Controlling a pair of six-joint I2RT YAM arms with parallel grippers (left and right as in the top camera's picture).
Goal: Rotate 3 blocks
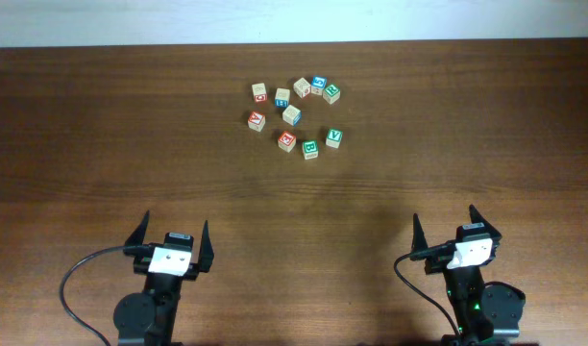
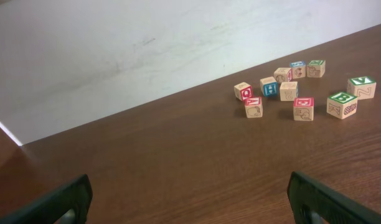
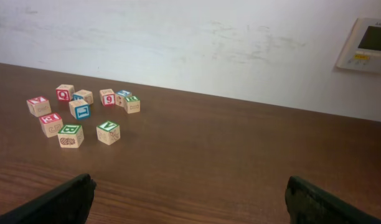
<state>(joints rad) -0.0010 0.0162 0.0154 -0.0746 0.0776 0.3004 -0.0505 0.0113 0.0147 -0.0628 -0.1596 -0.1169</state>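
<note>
A loose cluster of small wooden alphabet blocks lies at the table's far centre. Among them are a green V block (image 1: 334, 138) (image 2: 362, 87) (image 3: 108, 132), a green B block (image 1: 310, 149) (image 2: 342, 104) (image 3: 70, 135), a third green block (image 1: 331, 93) at the back, and a pale beige block (image 1: 292, 115) (image 2: 288, 91) in the middle. My left gripper (image 1: 176, 225) (image 2: 189, 190) and right gripper (image 1: 446, 221) (image 3: 189, 186) stand open near the front edge, far from the blocks, with nothing between their fingers.
Red-lettered cubes (image 1: 257, 120) (image 1: 287, 140) and blue-lettered cubes (image 1: 318, 85) sit mixed into the same cluster, close to the green ones. A white wall runs behind the table's far edge. A wall panel (image 3: 368, 45) shows at the right.
</note>
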